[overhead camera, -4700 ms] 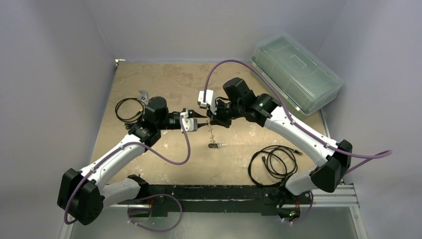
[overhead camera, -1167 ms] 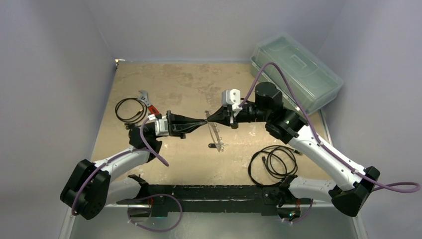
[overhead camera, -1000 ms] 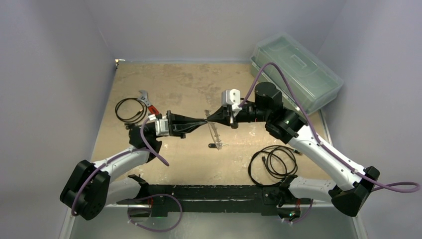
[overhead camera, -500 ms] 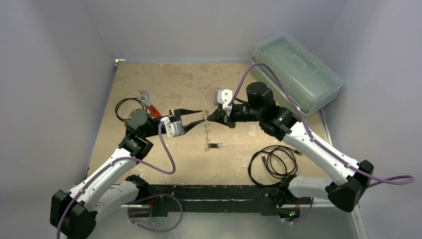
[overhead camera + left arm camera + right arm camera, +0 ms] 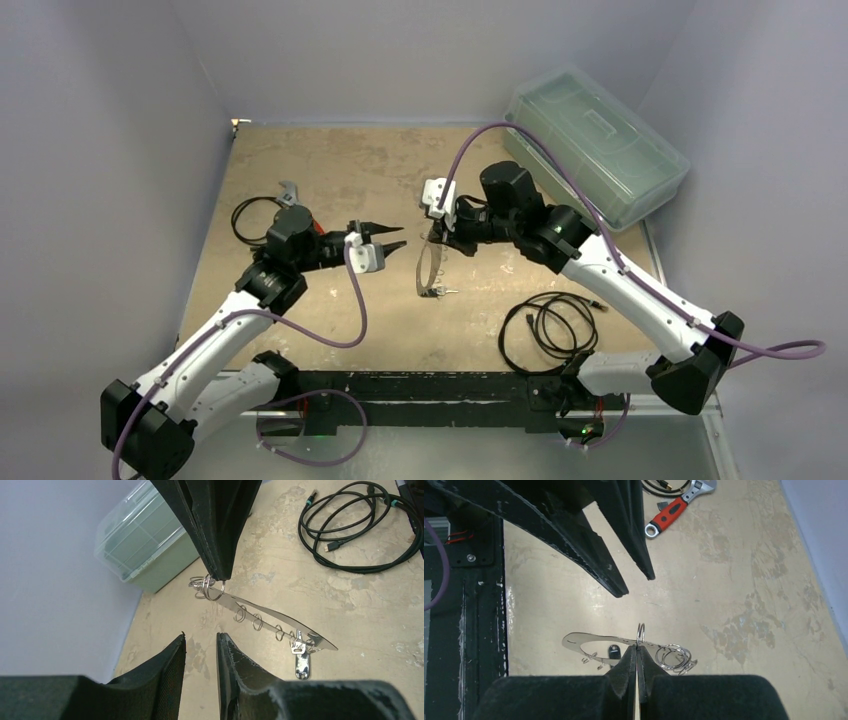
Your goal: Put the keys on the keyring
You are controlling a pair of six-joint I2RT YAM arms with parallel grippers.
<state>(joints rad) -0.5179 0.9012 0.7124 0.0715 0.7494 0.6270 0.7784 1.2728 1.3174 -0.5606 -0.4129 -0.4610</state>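
Your right gripper is clamping the keyring; your left gripper is hovering opposite, narrowly parted, empty, wrench lying behind.

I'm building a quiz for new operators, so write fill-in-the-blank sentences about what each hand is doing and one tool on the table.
1. The right hand is shut on the ___.
2. The left hand, clear of the keyring, is ___ and empty.
3. The wrench has a ___ handle.
Missing words: keyring; open; red.
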